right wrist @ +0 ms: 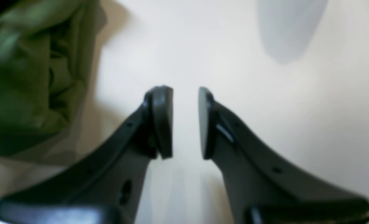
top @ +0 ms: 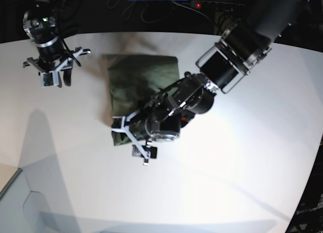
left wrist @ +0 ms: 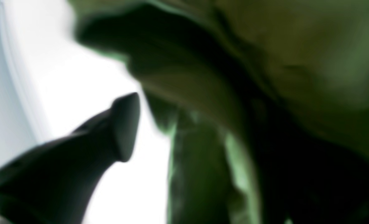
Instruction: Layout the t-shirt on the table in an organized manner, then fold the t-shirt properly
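Now the t-shirt [top: 141,86] lies folded into a compact olive rectangle on the white surface [top: 237,182], toward its far middle. Over the bundle's near edge, the left gripper [top: 143,151] has one dark finger [left wrist: 125,127] showing in its wrist view, apart from the blurred cloth; the gripper is open. Well off to the side, the right gripper [right wrist: 186,123] has its fingers parted, with nothing between them, above the bare table.
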